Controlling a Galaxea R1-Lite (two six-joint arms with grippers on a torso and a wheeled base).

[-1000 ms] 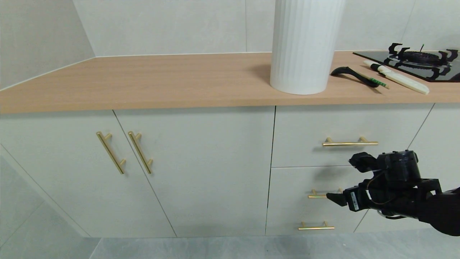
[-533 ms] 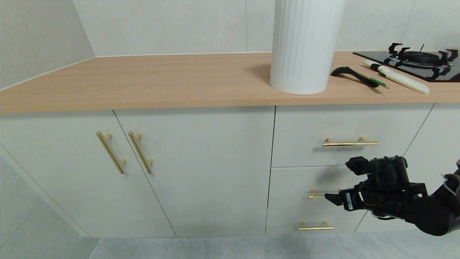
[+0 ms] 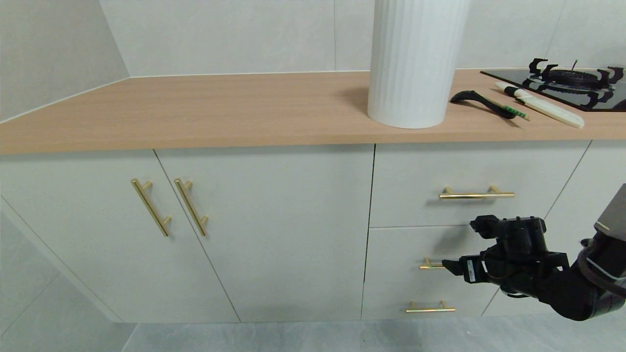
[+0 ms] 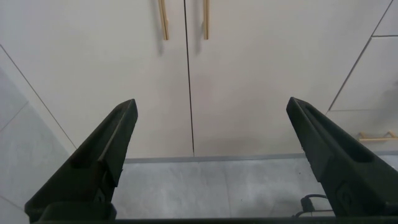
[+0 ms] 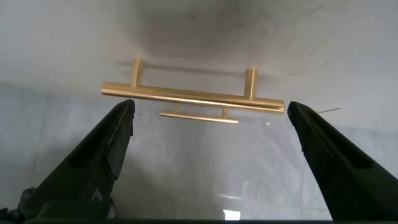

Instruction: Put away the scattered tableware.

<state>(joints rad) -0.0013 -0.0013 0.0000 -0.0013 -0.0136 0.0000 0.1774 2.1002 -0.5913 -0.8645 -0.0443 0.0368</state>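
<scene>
I see my right gripper spread wide and empty, just before the middle drawer handle. My left gripper gapes empty too.

On the worktop, the container stands left of the spoon. The knife lies right of the spoon, before the hob. Below, two door handles sit at left and three drawer handles are stacked at right. The right claw sits just before the middle handle.
</scene>
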